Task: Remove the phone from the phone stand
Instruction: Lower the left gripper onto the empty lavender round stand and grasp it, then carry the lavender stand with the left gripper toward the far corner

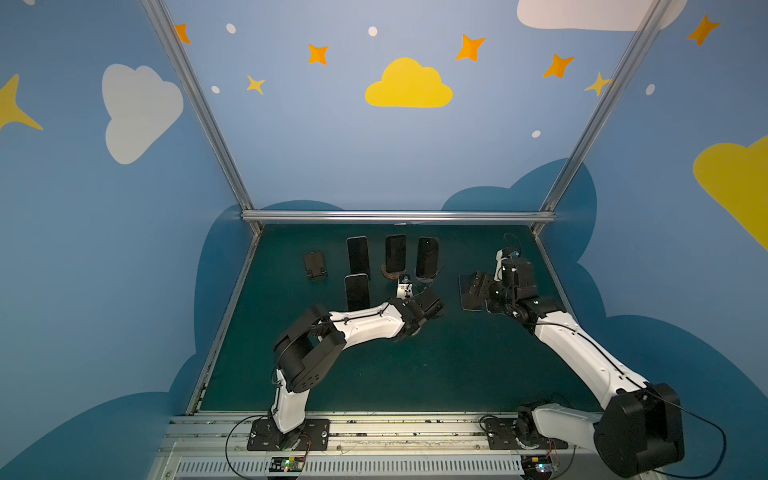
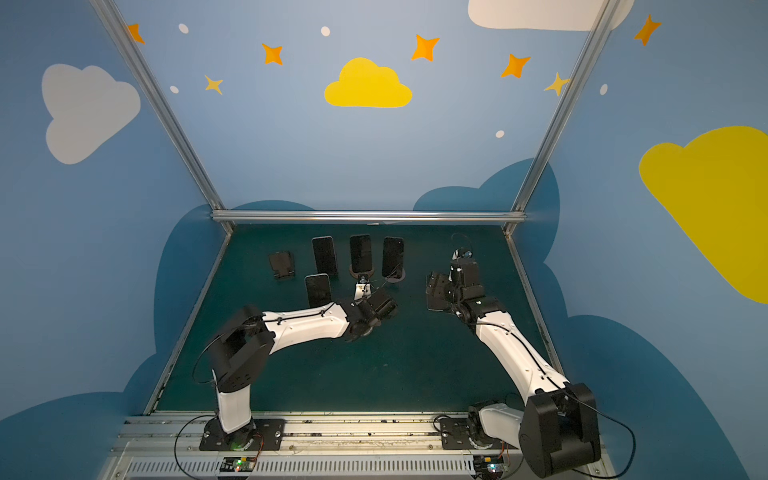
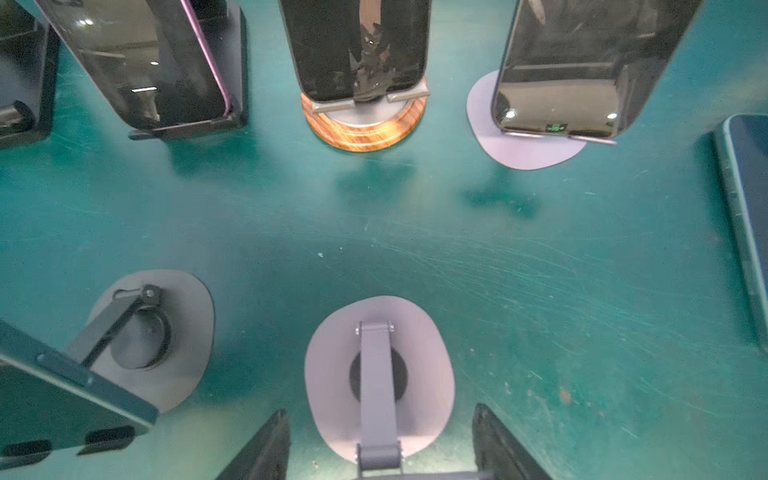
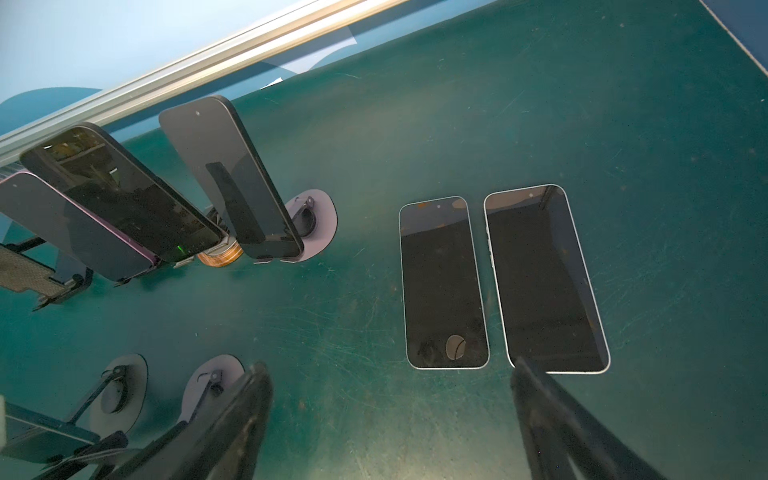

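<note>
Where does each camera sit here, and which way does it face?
Top views: high over the robot, looking down at the table; left arm and right arm show.
Left wrist: on its arm, facing the grey stand; left pincer shows.
Right wrist: likewise, facing the smaller flat phone; right pincer shows.
Shared: both wrists see the wooden stand.

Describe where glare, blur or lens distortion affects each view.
Left wrist view: bright spots glare on the upright phone screens. Right wrist view: the right gripper looks blurred; the flat phones are sharp. Both top views: the wide lens splays the aluminium posts.
</note>
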You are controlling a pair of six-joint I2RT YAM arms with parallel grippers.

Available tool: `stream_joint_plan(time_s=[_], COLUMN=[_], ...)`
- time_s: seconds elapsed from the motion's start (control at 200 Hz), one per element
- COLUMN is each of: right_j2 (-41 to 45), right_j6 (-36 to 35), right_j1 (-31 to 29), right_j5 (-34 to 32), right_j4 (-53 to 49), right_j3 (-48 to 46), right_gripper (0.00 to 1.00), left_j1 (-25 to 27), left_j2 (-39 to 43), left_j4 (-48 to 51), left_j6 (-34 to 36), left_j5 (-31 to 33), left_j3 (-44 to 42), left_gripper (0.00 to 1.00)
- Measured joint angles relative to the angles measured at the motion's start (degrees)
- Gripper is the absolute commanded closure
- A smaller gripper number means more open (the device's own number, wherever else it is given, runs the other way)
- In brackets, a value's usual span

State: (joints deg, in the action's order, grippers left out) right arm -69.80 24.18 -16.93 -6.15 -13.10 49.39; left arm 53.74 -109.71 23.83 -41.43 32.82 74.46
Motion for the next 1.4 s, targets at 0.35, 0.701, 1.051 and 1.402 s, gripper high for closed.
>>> stream_joint_plan(time_s=[0.35,0.701,1.051,1.402], right_j2=[0.09,0.59,2.34,2.71], right_j6=[0.02,0.07,0.04,0.02], right_j1=[0.00,0.00,0.00,0.00], right_j5=[0.46,1.07,1.25,1.77], right_j4=[0.04,0.02,0.04,0.07], right_j3=[0.00,0.00,0.00,0.00], right_gripper=[0.10,0.11,0.11,0.12], left_j1=[0.13,4.09,11.43,11.58], left_j2=[1.16,11.08,22.93,43.12], left_j4=[-0.92,-1.36,1.22,5.64], left_j6=[3.30,8.92,12.76,17.88], left_j5=[0.90,0.48,1.75,8.26], left_j3=[-1.25,-5.57,-6.34,-6.49], left_gripper=[0.41,0.42,0.44,0.44])
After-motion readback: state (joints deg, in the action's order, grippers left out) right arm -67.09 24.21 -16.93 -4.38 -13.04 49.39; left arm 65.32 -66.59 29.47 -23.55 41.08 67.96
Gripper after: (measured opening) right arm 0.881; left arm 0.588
